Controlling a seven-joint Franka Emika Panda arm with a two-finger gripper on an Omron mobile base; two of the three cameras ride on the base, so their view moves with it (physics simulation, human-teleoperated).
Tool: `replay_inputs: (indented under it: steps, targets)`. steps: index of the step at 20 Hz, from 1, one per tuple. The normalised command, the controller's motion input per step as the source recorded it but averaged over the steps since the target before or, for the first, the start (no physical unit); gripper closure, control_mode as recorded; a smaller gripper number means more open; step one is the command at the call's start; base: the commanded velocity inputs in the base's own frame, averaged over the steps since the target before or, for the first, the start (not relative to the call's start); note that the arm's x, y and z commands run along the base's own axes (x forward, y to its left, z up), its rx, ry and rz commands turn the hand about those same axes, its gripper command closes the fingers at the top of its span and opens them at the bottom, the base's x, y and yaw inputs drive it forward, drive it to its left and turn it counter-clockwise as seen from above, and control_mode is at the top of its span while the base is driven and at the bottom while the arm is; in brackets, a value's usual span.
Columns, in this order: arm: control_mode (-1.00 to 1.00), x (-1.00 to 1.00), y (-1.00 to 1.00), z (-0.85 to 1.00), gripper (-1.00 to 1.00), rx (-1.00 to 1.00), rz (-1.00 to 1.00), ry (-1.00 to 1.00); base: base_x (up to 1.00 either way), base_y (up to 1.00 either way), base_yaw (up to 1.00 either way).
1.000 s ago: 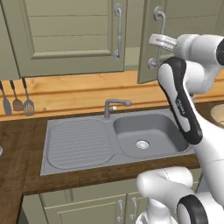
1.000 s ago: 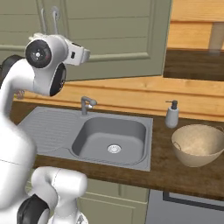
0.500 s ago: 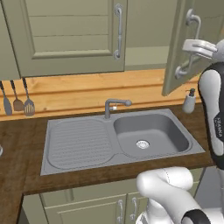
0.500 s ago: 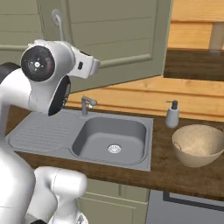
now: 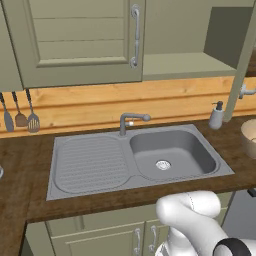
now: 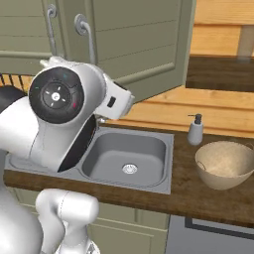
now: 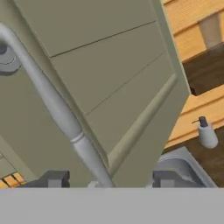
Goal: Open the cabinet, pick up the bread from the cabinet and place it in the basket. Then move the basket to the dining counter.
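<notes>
The cabinet's [image 5: 85, 40] right door [image 6: 134, 44] stands swung wide, baring an inner shelf [image 5: 185, 65]; the left door is closed. In the hand view the open door's curved silver handle [image 7: 61, 113] runs down between my gripper's [image 7: 109, 181] two fingertips [image 7: 54, 178], which stand apart with gaps on both sides, so the gripper is open around it. The bread is out of view. The beige basket [image 6: 225, 163] sits on the dark counter right of the sink, also at the edge of the left base view [image 5: 250, 137]. A dark wood range hood shows beyond the door.
A grey sink [image 5: 170, 152] with a drainboard and a tap [image 5: 131, 120] lies below the cabinet. A soap dispenser [image 6: 196, 130] stands beside the basket. Utensils [image 5: 20, 115] hang on the wooden backsplash at left. My white arm [image 6: 64, 119] looms large at left.
The right door has swung from partly open to wide open. The arm moved right, out of the left base view. The fingers have spread apart on the handle.
</notes>
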Motion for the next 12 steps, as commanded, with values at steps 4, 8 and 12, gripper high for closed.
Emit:
replay_inputs:
  steps: [4, 8, 12]
  targets:
    - [-1.0, -0.91, 0.12, 0.05, -1.0, 0.1, -0.02, 0.4, 0.0, 0.0, 0.0]
    - [-1.0, -0.18, 0.94, -0.07, -1.0, 0.08, -0.01, 0.33, 0.0, 0.0, 0.0]
    - [-1.0, 0.02, 1.0, -0.52, -1.0, 0.17, -0.08, 0.02, 0.0, 0.0, 0.0]
